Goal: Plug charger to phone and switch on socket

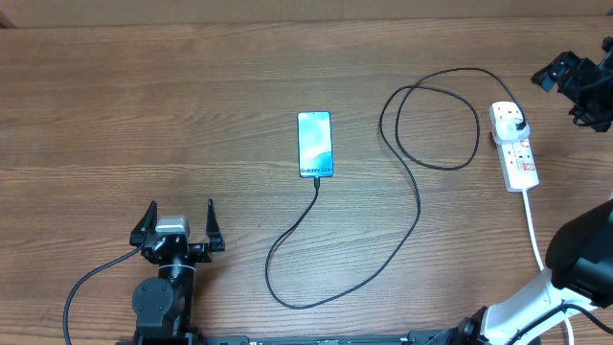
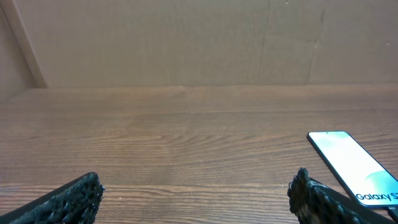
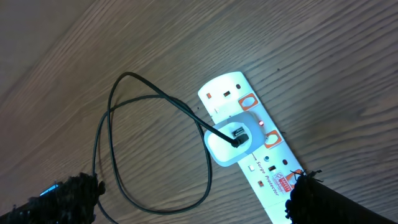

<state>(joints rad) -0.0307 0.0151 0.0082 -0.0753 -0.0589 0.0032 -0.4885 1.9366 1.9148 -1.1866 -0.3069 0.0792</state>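
The cable (image 1: 419,203) enters the phone (image 1: 314,144) at 6 o'clock, so your left claw (image 1: 180,213) and right claw (image 3: 196,185) gape empty. The right hangs above the power strip (image 3: 224,93), likely for its switch

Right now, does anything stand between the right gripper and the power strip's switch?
Nothing visible. The right gripper hangs open near the power strip; the white adapter sits beside the red switch, not over it.

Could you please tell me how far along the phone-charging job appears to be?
Done, apparently: the charger runs from the lower edge of the phone to a white adapter seated in the socket, where a red light glows. In hand: nothing; left gripper and right gripper are open, empty. Left: seemingly nothing, though the connector's seating is too small to confirm.
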